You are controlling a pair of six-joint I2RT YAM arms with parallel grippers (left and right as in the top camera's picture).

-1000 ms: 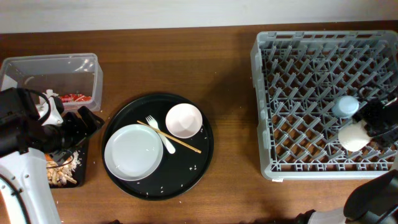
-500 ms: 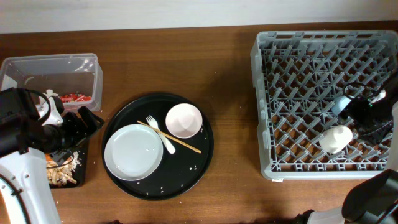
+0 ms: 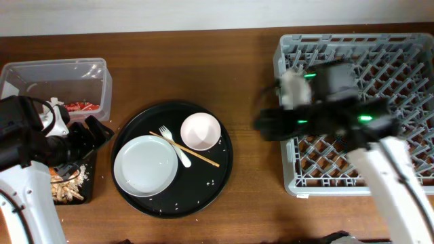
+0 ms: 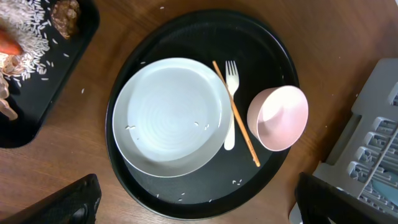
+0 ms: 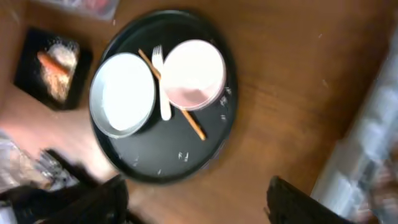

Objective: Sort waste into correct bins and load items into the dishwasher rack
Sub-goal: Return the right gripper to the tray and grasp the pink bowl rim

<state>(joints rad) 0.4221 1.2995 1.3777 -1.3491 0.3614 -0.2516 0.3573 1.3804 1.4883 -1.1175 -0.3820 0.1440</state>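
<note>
On the round black tray (image 3: 220, 177) lie a white plate (image 3: 144, 165), a pinkish bowl (image 3: 200, 131), a white fork (image 3: 173, 146) and a chopstick (image 3: 196, 156). My left gripper (image 3: 95, 133) stands open over the table's left side; its wrist view shows the plate (image 4: 171, 115), fork (image 4: 231, 102), chopstick (image 4: 239, 127) and bowl (image 4: 278, 118) below. My right gripper (image 3: 266, 125) hangs open and empty just left of the grey rack (image 3: 352, 177), blurred. Off to its left are the plate (image 5: 122, 93) and bowl (image 5: 193, 74). The arm hides the cups.
A clear tub (image 3: 57, 68) at the far left holds a red wrapper (image 3: 80, 106). The shallow black tray (image 3: 85, 198) in front of it holds rice (image 4: 31, 57), brown scraps and a carrot (image 5: 53, 62). Loose rice grains dot the round tray.
My right gripper has opened off the small white cup in the rack and swung left, out past the rack's left edge. The left arm has stayed still.
</note>
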